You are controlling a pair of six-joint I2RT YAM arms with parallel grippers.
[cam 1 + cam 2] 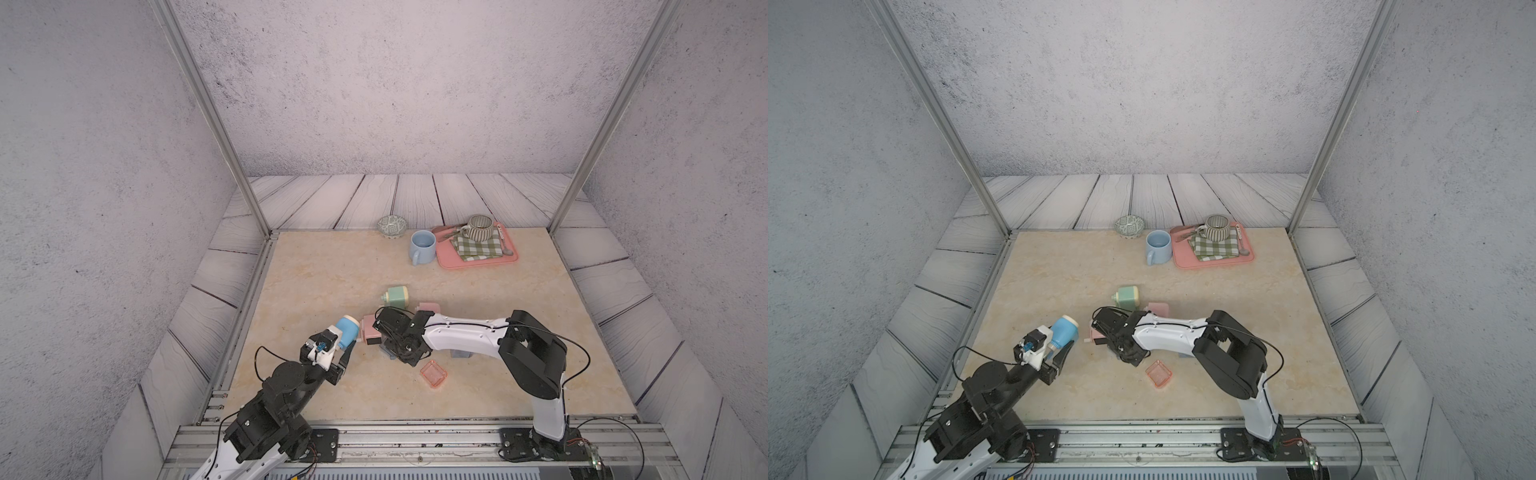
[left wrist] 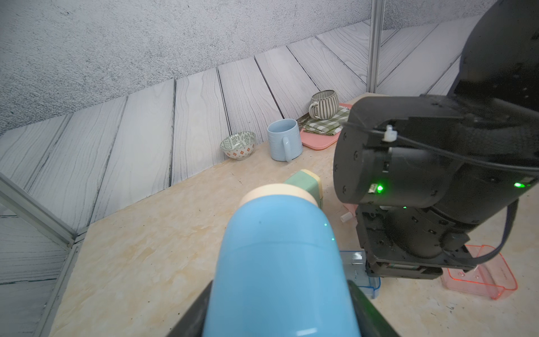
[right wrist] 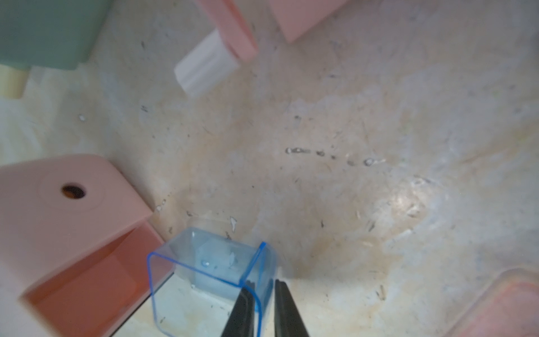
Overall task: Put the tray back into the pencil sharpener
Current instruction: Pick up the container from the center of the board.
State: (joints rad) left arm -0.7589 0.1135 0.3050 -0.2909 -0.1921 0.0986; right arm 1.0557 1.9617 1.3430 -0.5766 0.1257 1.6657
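Right gripper [image 3: 262, 282] nearly closed astride the blue tray [image 3: 215, 262]; left gripper [image 2: 280, 300] clamped on the blue pencil sharpener [image 2: 277, 233].
One finger sits inside the tray's wall, one outside; whether they pinch it yet, I cannot tell; the tray rests on the table [image 3: 350, 175] just beside the pink sharpener [image 3: 58, 204]; my right arm [image 1: 461, 332] stretches low across the table, wrist pointing down.
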